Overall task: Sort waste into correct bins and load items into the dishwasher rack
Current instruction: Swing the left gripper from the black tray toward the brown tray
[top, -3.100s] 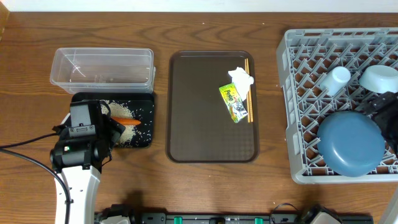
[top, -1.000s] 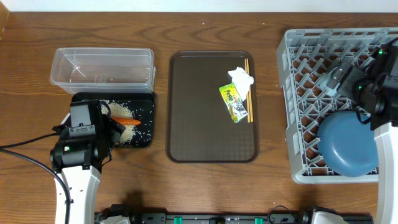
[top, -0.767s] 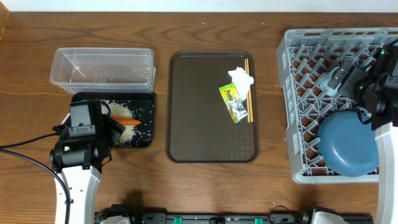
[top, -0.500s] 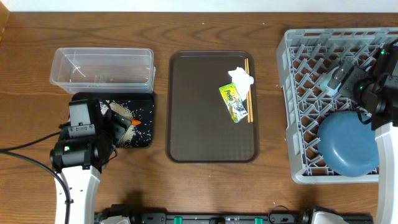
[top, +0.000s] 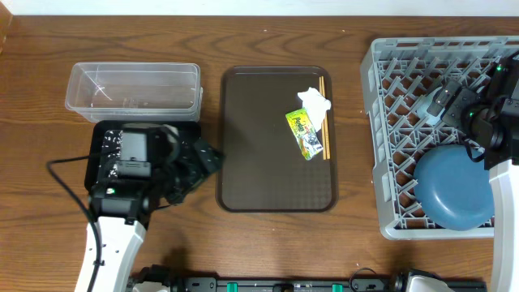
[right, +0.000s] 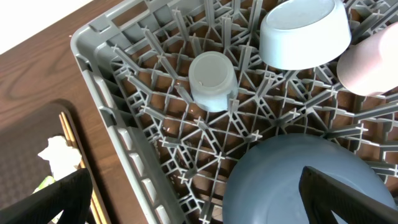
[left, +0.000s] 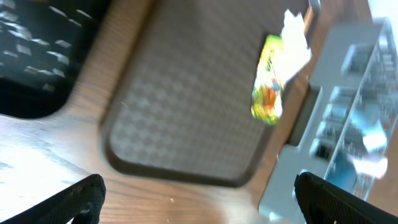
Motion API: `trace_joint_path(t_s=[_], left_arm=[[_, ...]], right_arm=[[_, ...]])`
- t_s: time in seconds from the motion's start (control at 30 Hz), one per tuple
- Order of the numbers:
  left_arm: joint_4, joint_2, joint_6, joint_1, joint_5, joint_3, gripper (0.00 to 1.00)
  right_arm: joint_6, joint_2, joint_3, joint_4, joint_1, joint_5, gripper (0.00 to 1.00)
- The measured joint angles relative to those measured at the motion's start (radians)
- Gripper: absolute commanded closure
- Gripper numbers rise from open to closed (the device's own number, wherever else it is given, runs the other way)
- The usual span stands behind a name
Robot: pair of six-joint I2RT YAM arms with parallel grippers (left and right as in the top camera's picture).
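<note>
A wood-grain table (top: 259, 40) carries everything. Near its left edge is the clear plastic tub (top: 134, 89), thin-walled and rectangular. Against the tub's near side is the flat black tray (top: 100, 134), largely covered by the left arm. The left wrist view, which is blurred, shows white rice grains (left: 28, 37) scattered on the tray.

The left gripper (left: 205, 199) hangs over the strip of table between the black tray and the near left corner of the brown serving tray (top: 259, 162). Its fingers (left: 74, 196) are spread wide with nothing between them.

The serving tray has a fine checked texture, rounded corners and a raised rim, and most of its floor is bare. In its far right corner lie the crumpled white tissue (top: 314, 100), the glossy green-yellow wrapper (top: 304, 134) and the thin wooden chopsticks (top: 324, 122), parallel to the right rim.

The grey lattice dishwasher rack (top: 375, 138) fills the table's right edge. The right gripper (right: 196, 196) hovers above it, its fingers parted and holding nothing. In the rack are a smooth dark-blue round plate (right: 311, 180) at the near side, a pale cup (right: 211, 81) between pegs, a white bowl (right: 305, 34) towards the far wall, and a second pale cup (right: 368, 62) beside it.
</note>
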Motion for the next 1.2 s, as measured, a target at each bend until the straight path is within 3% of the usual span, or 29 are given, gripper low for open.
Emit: trace_joint_path(t_s=[0.33, 0.43, 0.57, 0.73, 0.87, 1.07, 1.2], left_arm=[[0.235, 0.192, -0.071, -0.319, -0.045, 0.001, 0.02], [0.245, 0.287, -0.077, -0.367, -0.048, 0.018, 0.02], [0.171, 0.402, -0.058, -0.407, -0.076, 0.109, 0.02], [-0.008, 0.48, -0.021, -0.463, -0.23, 0.342, 0.02], [-0.054, 0.539, 0.019, -0.499, -0.301, 0.518, 0.02], [-0.15, 0.734, 0.071, -0.523, -0.327, 0.716, 0.02], [-0.136, 0.863, 0.083, -0.523, -0.319, 0.749, 0.02]], right_arm=[[0.0, 0.0, 0.0, -0.002, 0.0, 0.0, 0.01], [0.0, 0.0, 0.0, -0.002, 0.0, 0.0, 0.01], [0.0, 0.0, 0.0, -0.003, 0.0, 0.0, 0.01], [0.0, 0.0, 0.0, -0.003, 0.0, 0.0, 0.01], [0.0, 0.0, 0.0, -0.003, 0.0, 0.0, 0.01], [0.0, 0.0, 0.0, -0.003, 0.0, 0.0, 0.01], [0.0, 0.0, 0.0, -0.003, 0.0, 0.0, 0.01]])
